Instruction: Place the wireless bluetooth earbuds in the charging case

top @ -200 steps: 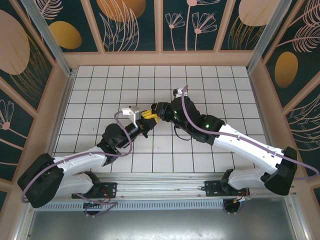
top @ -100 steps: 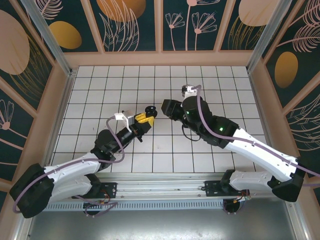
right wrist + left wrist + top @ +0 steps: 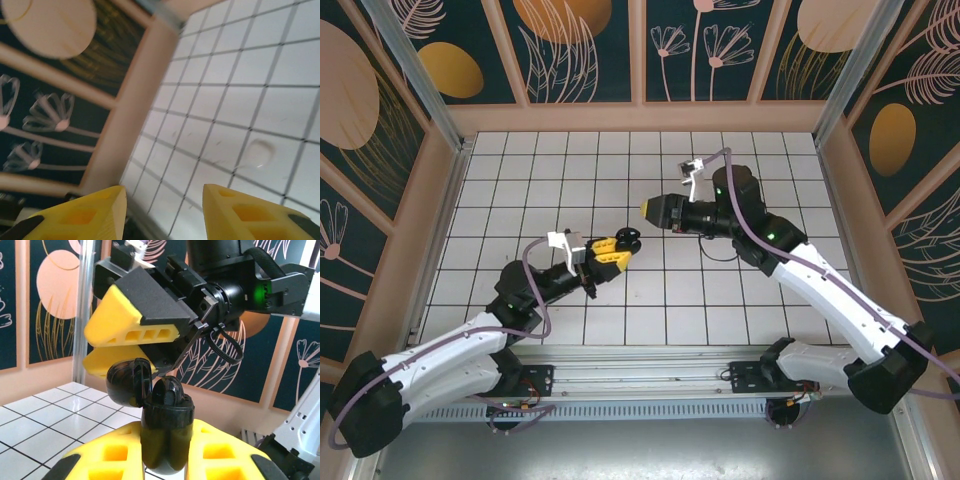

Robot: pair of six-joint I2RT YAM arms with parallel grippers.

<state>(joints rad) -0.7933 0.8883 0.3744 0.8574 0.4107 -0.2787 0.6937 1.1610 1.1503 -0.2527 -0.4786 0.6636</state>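
Note:
My left gripper (image 3: 167, 452) is shut on the black charging case (image 3: 165, 430), holding it upright between its yellow fingers (image 3: 110, 455). The case's lid (image 3: 127, 385) hangs open to the left, and a black earbud (image 3: 170, 392) sits in its mouth. From above, the case (image 3: 628, 238) juts from the left gripper (image 3: 615, 248) near the table's middle. My right gripper (image 3: 650, 208) hovers just up and right of it, apart from the case. It also appears in the left wrist view (image 3: 95, 347), above the lid. In its own view the right gripper (image 3: 164, 200) is open with nothing between its fingers.
The white tiled floor (image 3: 570, 170) is walled by a wooden frame with patterned panels (image 3: 570, 45). A pale glossy mark (image 3: 256, 152) lies on one tile in the right wrist view; I cannot tell what it is. A metal post (image 3: 86, 315) stands at the left corner.
The right gripper has drawn back up and to the right, away from the case, and its jaws have spread. The left arm has pulled slightly back with the case.

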